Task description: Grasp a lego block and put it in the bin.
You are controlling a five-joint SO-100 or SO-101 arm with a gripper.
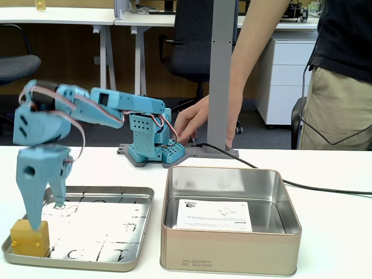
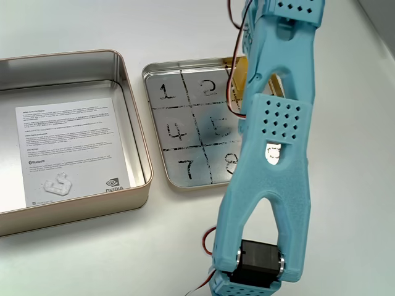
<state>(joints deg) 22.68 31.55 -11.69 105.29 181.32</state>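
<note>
silver bin (image 2: 137,132), "nvidia" label (image 2: 68,148)

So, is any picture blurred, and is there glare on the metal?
In a fixed view the pincer above the lego block looks slightly motion-blurred; the bin is sharp. In another fixed view the shallow tray reflects soft glare, and the arm blocks its right part.

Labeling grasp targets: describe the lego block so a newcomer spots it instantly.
In a fixed view, find the shallow silver tray with black handwritten numbers, left of the deep bin. The lego block sits in the tray's near-left corner, directly under the blue gripper. It is the only mustard-yellow item there, a small cube far smaller than either tin.
</note>
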